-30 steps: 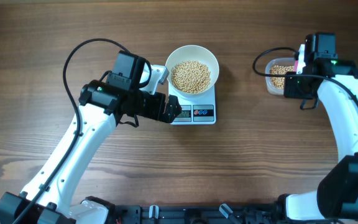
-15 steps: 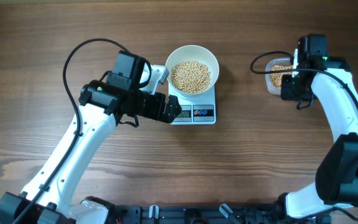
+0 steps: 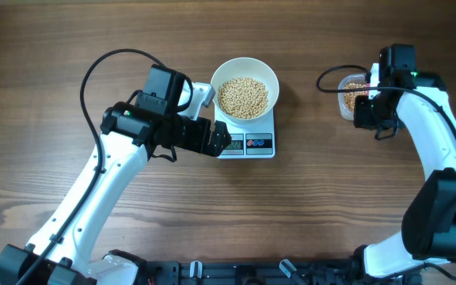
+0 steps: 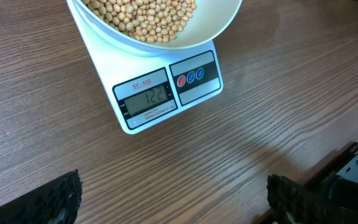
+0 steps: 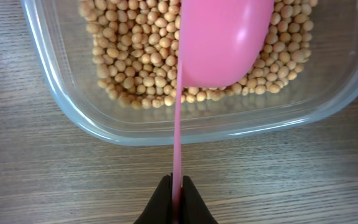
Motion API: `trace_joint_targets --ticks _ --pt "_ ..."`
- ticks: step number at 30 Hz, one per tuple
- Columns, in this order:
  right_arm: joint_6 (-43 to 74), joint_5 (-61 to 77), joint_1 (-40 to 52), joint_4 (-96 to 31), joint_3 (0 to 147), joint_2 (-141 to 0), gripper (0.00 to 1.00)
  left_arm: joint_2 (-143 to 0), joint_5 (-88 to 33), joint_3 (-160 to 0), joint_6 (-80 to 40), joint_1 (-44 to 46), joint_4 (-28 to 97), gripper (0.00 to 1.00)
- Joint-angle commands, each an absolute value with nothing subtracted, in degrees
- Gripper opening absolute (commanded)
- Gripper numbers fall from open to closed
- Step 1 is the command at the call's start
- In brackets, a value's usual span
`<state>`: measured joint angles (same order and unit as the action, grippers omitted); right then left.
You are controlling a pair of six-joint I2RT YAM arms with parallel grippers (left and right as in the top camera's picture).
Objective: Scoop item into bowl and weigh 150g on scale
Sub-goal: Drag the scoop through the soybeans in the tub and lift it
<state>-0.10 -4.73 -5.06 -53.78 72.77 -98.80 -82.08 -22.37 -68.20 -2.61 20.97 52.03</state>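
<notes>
A white bowl (image 3: pixel 245 87) holding a heap of tan beans (image 3: pixel 242 96) stands on the white scale (image 3: pixel 252 145). In the left wrist view the scale's display (image 4: pixel 146 98) reads 122 below the bowl (image 4: pixel 219 25). My left gripper (image 3: pixel 212 142) is open at the scale's front left corner, and its fingers (image 4: pixel 61 199) hold nothing. My right gripper (image 5: pixel 178 193) is shut on the thin handle of a pink spoon (image 5: pixel 222 43). The spoon's bowl lies over the beans (image 5: pixel 129 62) in the clear container (image 5: pixel 61 106).
The clear container (image 3: pixel 345 95) sits at the right back of the wooden table, partly under my right gripper (image 3: pixel 368 111). A black cable (image 3: pixel 327 79) loops beside it. The left arm (image 3: pixel 109 174) stretches diagonally from the near left edge.
My right gripper has moved down a little over the clear container with the spoon. The left arm, bowl and scale have not moved.
</notes>
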Motion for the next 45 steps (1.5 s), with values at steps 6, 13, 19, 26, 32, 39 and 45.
trace_joint_targets --ticks 6,13,19,26,32,39,45 --pt "-0.3 3.1 -5.1 -54.7 72.6 -100.0 0.04 -82.4 -22.9 -68.5 -1.7 20.9 51.9 1.0" --pt "-1.0 8.1 -5.1 -55.2 72.6 -100.0 0.04 -82.4 -22.9 -68.5 -1.7 20.9 51.9 1.0" --pt "0.7 12.1 -5.3 -56.0 72.6 -100.0 0.04 -82.4 -22.9 -68.5 -1.7 20.9 51.9 1.0" --pt "5.2 14.5 -7.6 -56.6 72.6 -100.0 0.04 -82.4 -22.9 -68.5 -1.7 20.9 51.9 1.0" --pt "5.5 29.8 -12.2 -56.4 72.6 -100.0 0.04 -82.4 -22.9 -68.5 -1.7 20.9 51.9 1.0" --pt "5.6 37.4 -14.6 -56.4 72.6 -100.0 0.04 -82.4 -22.9 -68.5 -1.7 20.9 51.9 1.0" --pt "6.7 38.6 -15.8 -56.6 72.6 -100.0 0.04 -82.4 -22.9 -68.5 -1.7 20.9 51.9 1.0"
